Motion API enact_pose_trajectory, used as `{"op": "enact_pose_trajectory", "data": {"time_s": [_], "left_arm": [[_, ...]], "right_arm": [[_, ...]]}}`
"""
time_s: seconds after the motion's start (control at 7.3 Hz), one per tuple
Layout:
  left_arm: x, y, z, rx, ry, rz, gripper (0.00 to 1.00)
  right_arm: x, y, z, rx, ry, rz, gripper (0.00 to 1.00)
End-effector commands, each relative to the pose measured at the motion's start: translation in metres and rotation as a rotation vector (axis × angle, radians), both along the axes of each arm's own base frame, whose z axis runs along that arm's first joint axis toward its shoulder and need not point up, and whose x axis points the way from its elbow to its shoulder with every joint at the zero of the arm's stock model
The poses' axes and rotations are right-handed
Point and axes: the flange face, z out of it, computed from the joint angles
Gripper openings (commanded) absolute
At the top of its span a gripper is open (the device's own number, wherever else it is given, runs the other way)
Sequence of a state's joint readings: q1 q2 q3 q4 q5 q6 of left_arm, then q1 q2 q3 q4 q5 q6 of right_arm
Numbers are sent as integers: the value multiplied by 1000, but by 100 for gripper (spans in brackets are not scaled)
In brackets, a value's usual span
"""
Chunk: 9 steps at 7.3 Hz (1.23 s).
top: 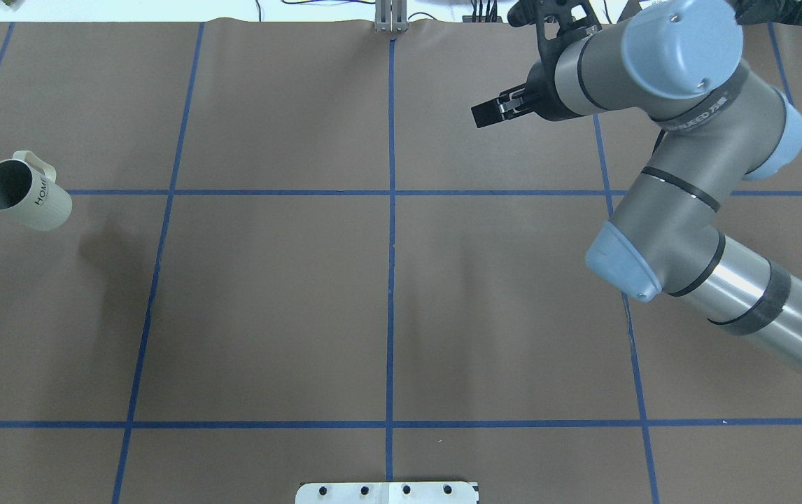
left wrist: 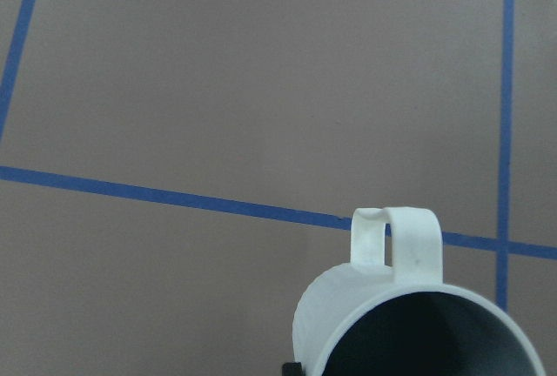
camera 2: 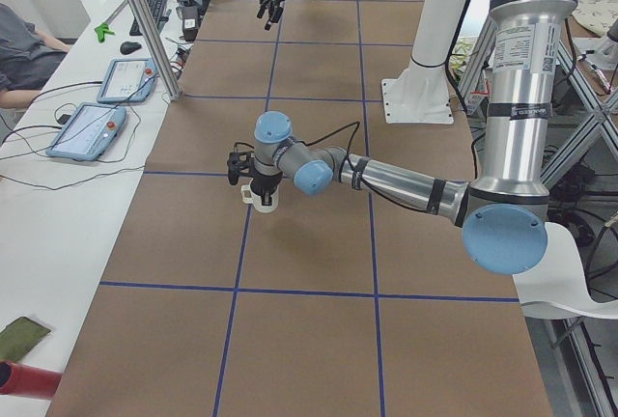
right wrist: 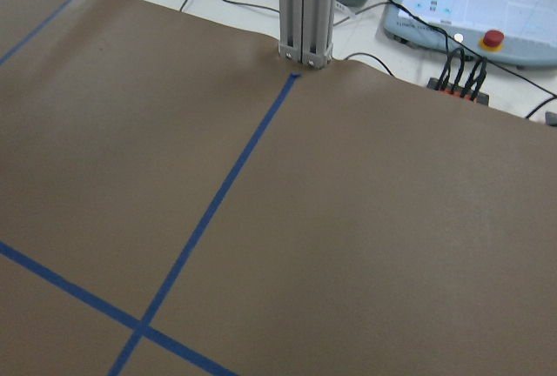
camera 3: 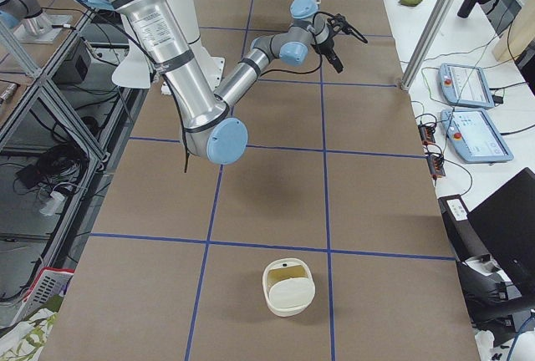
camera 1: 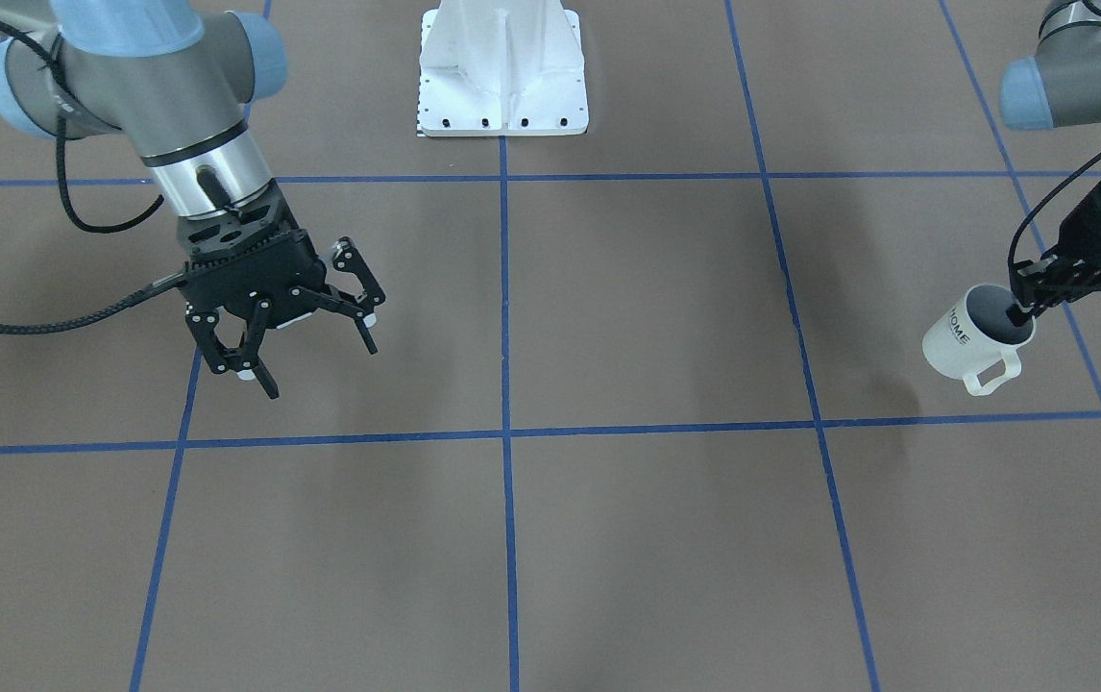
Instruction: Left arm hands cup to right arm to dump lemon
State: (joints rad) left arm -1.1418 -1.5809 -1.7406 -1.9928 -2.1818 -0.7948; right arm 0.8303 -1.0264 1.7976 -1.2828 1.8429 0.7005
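While the cup (camera 1: 966, 338) hangs clear of the bench (camera 1: 656, 317), I see the left hand (camera 1: 1031, 306) pinched on its rim, one finger down inside the mouth and the other against the outer wall. This is at the robot's left edge of the brown cover. The cup is tilted, its mouth turned up and back toward the left arm and its base angled toward the middle of the bench. Its loop handle points to the operators' side, and the black "HOME" lettering shows on its smooth side. A soft shadow on the bench lies apart from the cup, which tells me it is off the surface. From the left wrist camera I get only the handle and a dark grey inside, and I cannot see to the bottom. The right hand (camera 1: 320, 367) is spread wide and holds nothing. It hovers over the robot's right half of the bench, well apart from the cup, with its fingers pointing down and toward the operators' side. Between the two arms, at the robot's edge, stands the white base plate (camera 1: 502, 82). Blue tape lines (camera 1: 504, 288) divide the cover into squares. The right wrist camera looks at an aluminium post (right wrist: 305, 10) at the bench's far edge and a control pendant (right wrist: 470, 2) beyond it.
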Motion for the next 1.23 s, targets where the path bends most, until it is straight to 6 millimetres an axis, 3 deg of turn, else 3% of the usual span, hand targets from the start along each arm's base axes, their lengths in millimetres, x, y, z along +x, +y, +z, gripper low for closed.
{"op": "enact_pose_trajectory", "data": {"time_s": [0.0, 0.27, 0.41, 0.55, 0.82, 0.96, 1.1], "left_arm": [[13, 8, 14, 7, -21, 54, 0], [24, 10, 31, 11, -41, 105, 0], [33, 12, 30, 15, -40, 126, 21], [40, 12, 26, 25, -37, 139, 98], [42, 13, 19, 30, -19, 155, 100], [34, 12, 20, 45, -3, 184, 100], [0, 1, 26, 66, -40, 198, 100]], "right_arm": [[32, -2, 13, -171, 102, -21, 100], [38, 0, 16, -177, 110, -25, 100], [39, 1, 16, -178, 110, -26, 100], [40, 2, 18, -179, 111, -26, 100], [43, 3, 16, -176, 107, -24, 100], [50, -1, 22, -188, 113, -12, 100], [62, -4, 32, -206, 123, -15, 100]]}}
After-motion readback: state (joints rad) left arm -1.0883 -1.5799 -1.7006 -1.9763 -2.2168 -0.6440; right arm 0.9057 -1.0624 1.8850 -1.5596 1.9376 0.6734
